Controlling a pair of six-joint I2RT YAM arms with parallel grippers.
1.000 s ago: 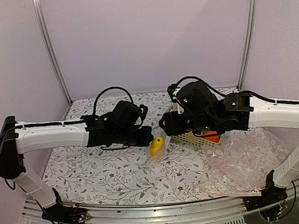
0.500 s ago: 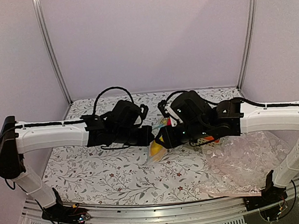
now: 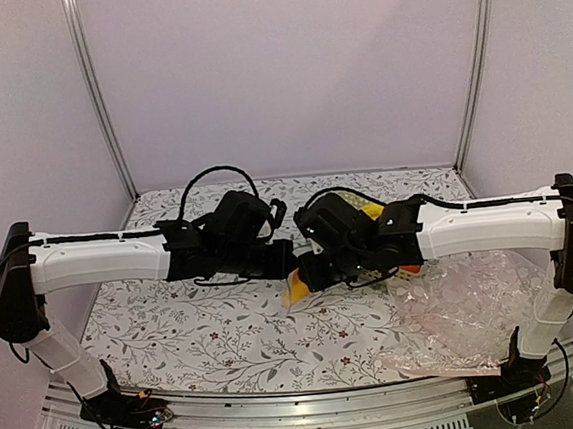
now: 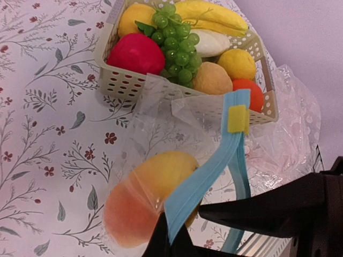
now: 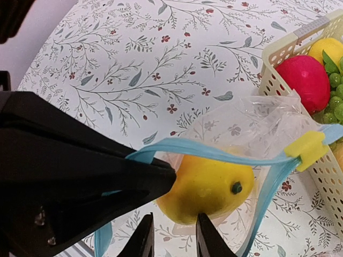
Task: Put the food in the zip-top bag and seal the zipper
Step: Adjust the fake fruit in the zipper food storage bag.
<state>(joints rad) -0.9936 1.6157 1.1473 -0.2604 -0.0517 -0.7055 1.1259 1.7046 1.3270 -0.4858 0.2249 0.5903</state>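
L gripper (image 4: 170, 238) clamped on blue zipper (image 4: 206, 176) of clear bag (image 5: 241, 126), yellow fruit (image 5: 206, 184) inside, just beside fruit basket (image 4: 134, 85); R gripper (image 5: 174, 235) fingers narrowly apart, close by fruit.

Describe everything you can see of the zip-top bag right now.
The zip-top bag is small, clear, crinkled plastic with a light blue zipper and a yellow slider at its end nearest the basket. Its mouth gapes open, unsealed. One yellow fruit sits inside. The left end effector pinches the zipper strip, holding the mouth up.
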